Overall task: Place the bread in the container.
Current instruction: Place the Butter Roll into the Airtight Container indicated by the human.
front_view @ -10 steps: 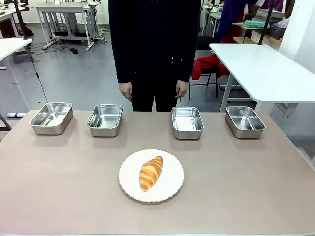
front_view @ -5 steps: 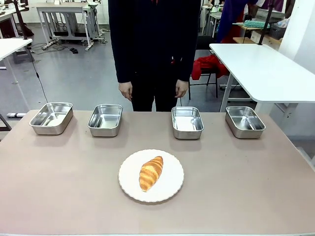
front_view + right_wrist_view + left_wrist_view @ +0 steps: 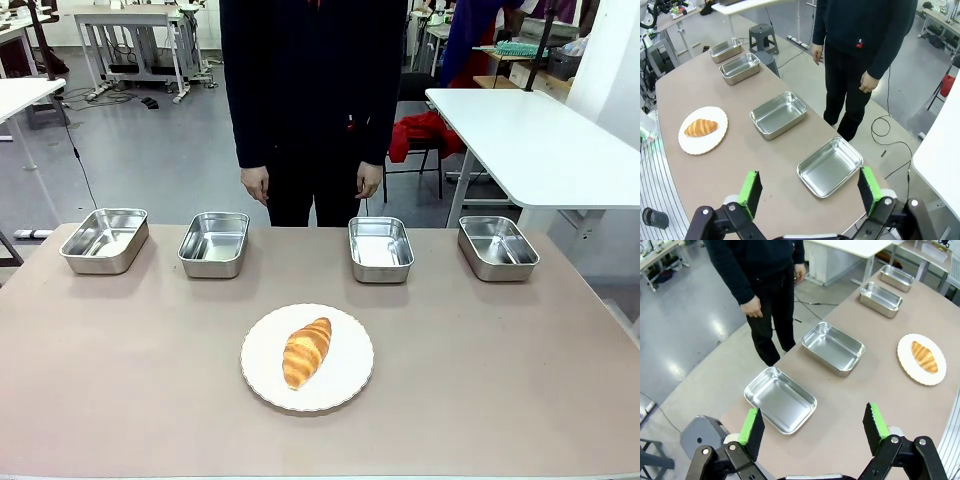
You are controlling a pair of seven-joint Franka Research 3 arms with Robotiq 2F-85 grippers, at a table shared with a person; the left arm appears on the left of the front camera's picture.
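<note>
The left claw (image 3: 812,409) hung above the left end of the desk (image 3: 865,390), its green-padded fingers wide apart with nothing between them. In its wrist view the leftmost container (image 3: 781,399) lay just past the fingertips, and the second container (image 3: 833,347) sat at about 1 o'clock from that. The right claw (image 3: 808,171) was likewise spread and empty over the right end, with the rightmost container (image 3: 830,166) just beyond its fingers and the third container (image 3: 778,114) at about 11 o'clock from it. From the front, all four stood in a row along the far edge, well apart; which one was meant for the bread could not be told. The bread (image 3: 307,352) lay on a round white plate (image 3: 350,345) at mid-desk, its length running from 7 to 1 o'clock. The plate sat at 6 o'clock from the gap between the two middle ones, with bare desk between plate and row. A person (image 3: 314,90) stood at 12 o'clock behind that gap, hands (image 3: 256,186) hanging just beyond the desk edge.
</note>
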